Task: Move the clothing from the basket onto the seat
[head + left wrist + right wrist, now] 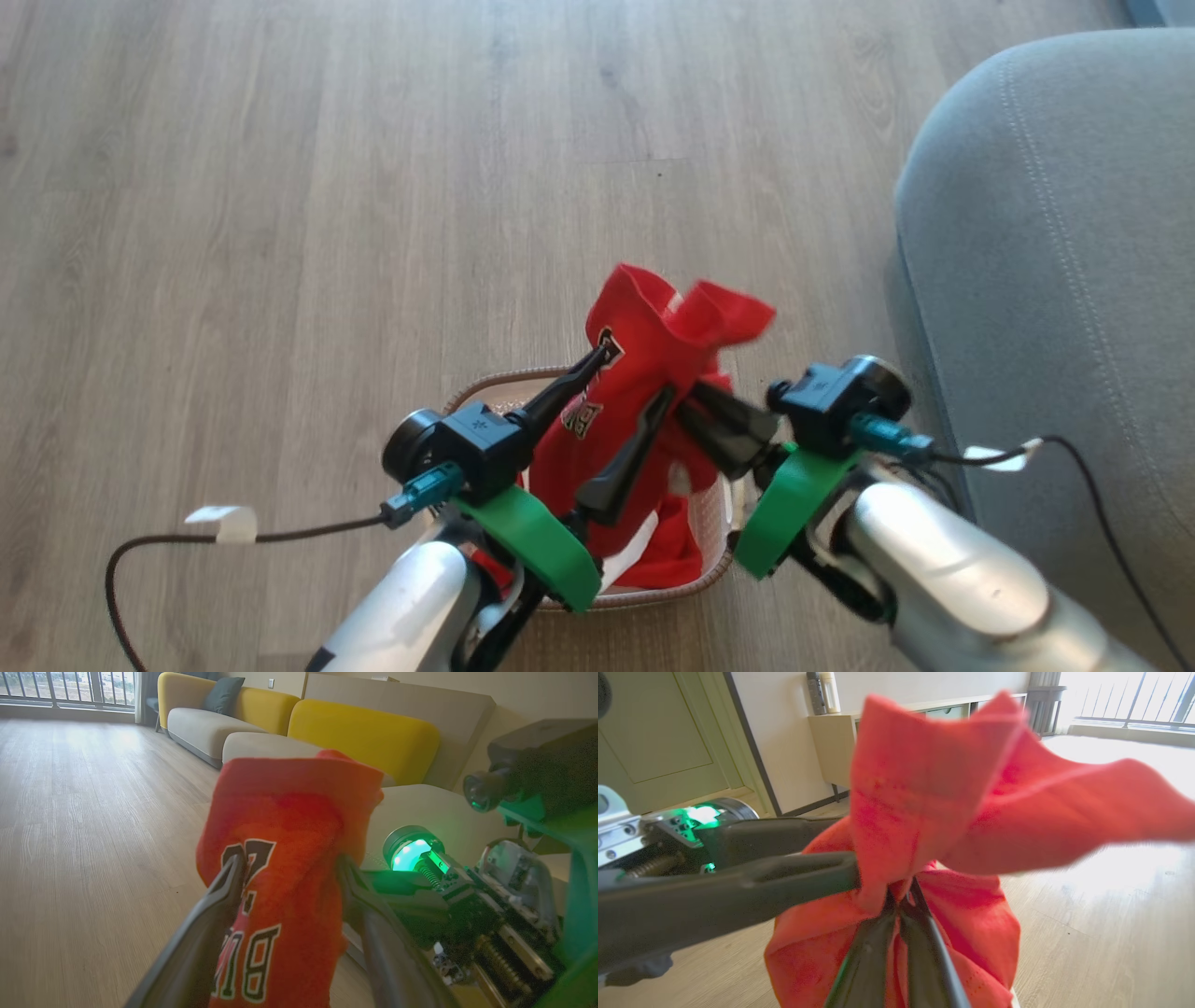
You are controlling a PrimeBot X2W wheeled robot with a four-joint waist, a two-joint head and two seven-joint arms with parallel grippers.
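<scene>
Head view: the clothing (644, 350) hangs bunched above the basket (495, 381) at lower centre, with the seat (1055, 280) at the right edge. Left wrist view: the left end effector (289, 858) has the clothing between spread fingers. Right wrist view: the right end effector (903, 903) is clenched on the clothing at centre.

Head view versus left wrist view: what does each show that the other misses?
The head view looks down on the basket that the clothing rises from, and on two cables. The left wrist view looks across the room to yellow sofas and a window railing. Both show the clothing between the left gripper's open fingers, the right gripper beside it, and the wood floor.
</scene>
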